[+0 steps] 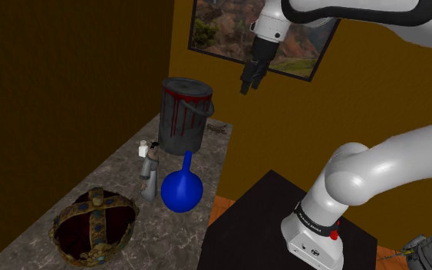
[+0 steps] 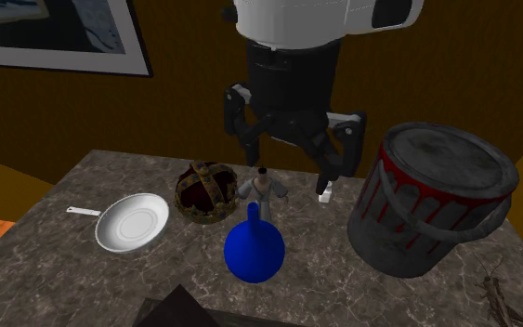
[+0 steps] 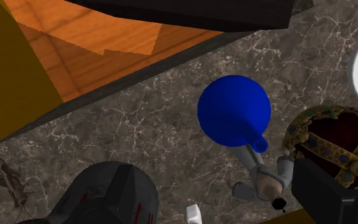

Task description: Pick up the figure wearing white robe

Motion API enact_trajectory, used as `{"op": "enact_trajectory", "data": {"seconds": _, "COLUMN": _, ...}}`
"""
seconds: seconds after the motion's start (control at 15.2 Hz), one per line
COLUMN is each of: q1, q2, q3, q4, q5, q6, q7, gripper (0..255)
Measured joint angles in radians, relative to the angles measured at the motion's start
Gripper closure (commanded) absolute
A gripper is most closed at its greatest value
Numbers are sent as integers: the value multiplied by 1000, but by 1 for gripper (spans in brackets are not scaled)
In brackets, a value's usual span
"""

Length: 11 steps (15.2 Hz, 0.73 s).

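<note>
Tool (image 2: 289,173) open, empty, above desk (image 2: 64,269). White-robed figure (image 2: 265,187) upright, at blue flask's (image 2: 254,249) 12 o'clock in second exterior view.

Dimly lit throughout. Grey veined stone table (image 2: 64,269) pushed into a corner, between a dark brown wall (image 1: 68,69) and a mustard wall (image 1: 283,130). Dark-framed hilly landscape (image 1: 222,31) high on the mustard side. Orange wood floor (image 3: 88,38) below.

Blue flask (image 2: 254,251) hides the figure (image 2: 263,188) below the waist; bucket (image 3: 104,194) cropped by edge.
</note>
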Motion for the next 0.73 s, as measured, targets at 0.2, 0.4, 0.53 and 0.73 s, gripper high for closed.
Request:
{"op": "enact_trajectory", "data": {"seconds": 0.2, "q1": 10, "q2": 88, "q3": 22, "q4": 0, "q5": 14, "q6": 70, "q7": 17, "gripper": 0}}
{"op": "enact_trajectory", "data": {"seconds": 0.4, "q1": 22, "q2": 176, "q3": 46, "q4": 20, "q5": 27, "q6": 123, "q7": 40, "gripper": 0}}
{"op": "enact_trajectory", "data": {"seconds": 0.53, "q1": 28, "q2": 253, "q3": 61, "q4": 42, "q5": 31, "q6": 166, "q7": 53, "gripper": 0}}
{"op": "enact_trajectory", "data": {"seconds": 0.73, "q1": 39, "q2": 360, "q3": 85, "q4": 90, "q5": 36, "q6": 209, "q7": 76, "gripper": 0}}
